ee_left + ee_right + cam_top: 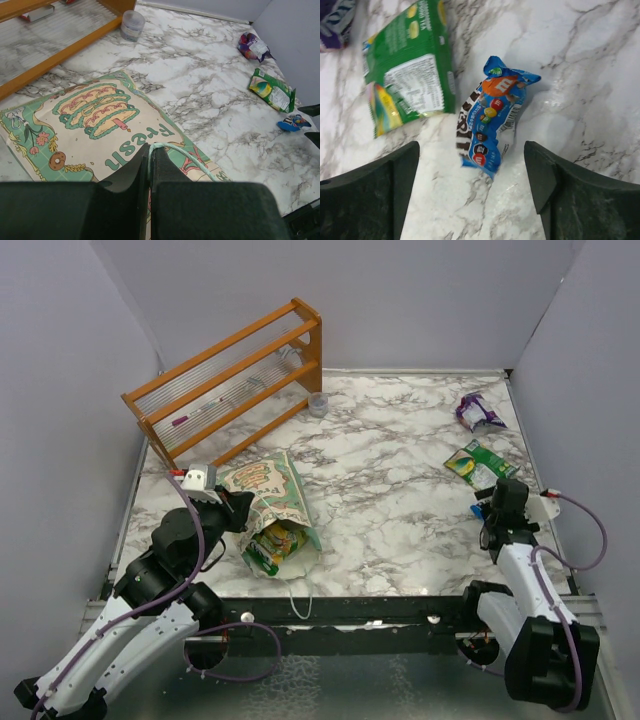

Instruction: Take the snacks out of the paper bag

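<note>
The green paper bag (pixel 268 492) lies on its side on the marble, its printed front up (pixel 90 120) and its mouth facing the near edge. Inside the mouth show snacks (pixel 277 543) in green and yellow. My left gripper (pixel 150 150) is shut on the bag's pale green cord handle (pixel 186 158). At the right, a purple packet (pixel 478 412), a green packet (pixel 478 462) and a blue packet (pixel 492 120) lie on the table. My right gripper (pixel 471 170) stands open just above the blue packet, a finger on either side, not touching it.
An orange wooden rack (pixel 230 380) leans at the back left, with a small clear cup (pixel 318 405) beside it. Grey walls close the table on three sides. The right wall is near the green packet (pixel 272 90).
</note>
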`<state>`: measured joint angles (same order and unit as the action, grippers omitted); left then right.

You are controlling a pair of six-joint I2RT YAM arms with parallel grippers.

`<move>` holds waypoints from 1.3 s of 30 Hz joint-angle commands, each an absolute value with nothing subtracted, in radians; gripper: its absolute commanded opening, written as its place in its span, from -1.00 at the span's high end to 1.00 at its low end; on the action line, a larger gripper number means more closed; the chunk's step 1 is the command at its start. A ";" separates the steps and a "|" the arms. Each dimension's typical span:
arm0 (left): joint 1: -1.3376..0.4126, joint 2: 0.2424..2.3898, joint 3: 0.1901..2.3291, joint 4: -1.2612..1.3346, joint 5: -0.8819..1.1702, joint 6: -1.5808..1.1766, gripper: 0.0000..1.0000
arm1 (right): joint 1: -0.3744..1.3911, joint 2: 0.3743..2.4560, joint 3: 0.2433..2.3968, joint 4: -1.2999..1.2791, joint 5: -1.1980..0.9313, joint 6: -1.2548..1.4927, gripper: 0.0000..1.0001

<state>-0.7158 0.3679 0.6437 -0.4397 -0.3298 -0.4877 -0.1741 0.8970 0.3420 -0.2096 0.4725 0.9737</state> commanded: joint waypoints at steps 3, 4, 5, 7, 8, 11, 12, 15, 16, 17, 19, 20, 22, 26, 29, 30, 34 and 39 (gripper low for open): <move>-0.718 0.361 0.646 -0.426 -0.331 -0.489 1.00 | -0.180 0.719 0.383 -0.235 0.280 0.886 -0.94; -0.718 0.362 0.646 -0.425 -0.332 -0.489 1.00 | -0.179 0.702 0.399 -0.246 0.252 0.859 -0.97; -0.718 0.363 0.646 -0.425 -0.333 -0.488 1.00 | -0.179 0.701 0.415 -0.247 0.205 0.827 -0.99; -0.717 0.363 0.646 -0.426 -0.336 -0.489 1.00 | -0.179 0.719 0.434 -0.217 0.057 0.765 -1.00; -0.718 0.364 0.646 -0.426 -0.337 -0.488 1.00 | -0.179 0.725 0.422 -0.167 -0.042 0.741 -0.99; -0.718 0.363 0.646 -0.427 -0.339 -0.488 1.00 | -0.175 0.741 0.303 0.162 -0.424 0.707 -0.99; -0.718 0.363 0.646 -0.428 -0.339 -0.489 1.00 | -0.166 0.755 0.274 0.258 -0.508 0.726 -0.99; -0.717 0.367 0.646 -0.427 -0.340 -0.488 1.00 | -0.070 0.813 0.252 0.354 -0.595 0.698 -0.99; -0.718 0.369 0.646 -0.426 -0.341 -0.488 1.00 | -0.015 0.828 0.258 0.349 -0.587 0.657 -0.99; -0.718 0.370 0.646 -0.428 -0.341 -0.489 1.00 | 0.055 0.844 0.261 0.343 -0.578 0.622 -0.99; -0.718 0.374 0.647 -0.428 -0.343 -0.489 1.00 | 0.231 0.875 0.264 0.347 -0.561 0.571 -0.99; -0.718 0.375 0.647 -0.428 -0.345 -0.489 1.00 | 0.317 0.888 0.263 0.354 -0.546 0.557 -0.99; -0.718 0.379 0.647 -0.428 -0.347 -0.489 1.00 | 0.470 0.902 0.254 0.380 -0.514 0.527 -0.99; -0.718 0.387 0.647 -0.430 -0.348 -0.490 1.00 | 0.746 0.898 0.260 0.397 -0.392 0.393 -0.99; -0.718 0.392 0.649 -0.432 -0.349 -0.490 1.00 | 0.898 0.896 0.269 0.441 -0.344 0.239 -0.99; -0.718 0.393 0.649 -0.433 -0.350 -0.490 1.00 | 0.941 0.907 0.276 0.450 -0.329 0.193 -0.99; -0.718 0.396 0.649 -0.432 -0.351 -0.489 1.00 | 1.081 0.970 0.327 0.454 -0.323 -0.067 -1.00; -0.718 0.396 0.649 -0.432 -0.353 -0.489 1.00 | 1.280 1.076 0.385 0.445 -0.264 -0.441 -0.99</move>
<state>-0.7158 0.3920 0.6437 -0.4400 -0.3305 -0.4877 1.1500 1.0061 0.3264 0.4061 -0.3473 -0.0368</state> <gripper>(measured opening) 0.029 0.997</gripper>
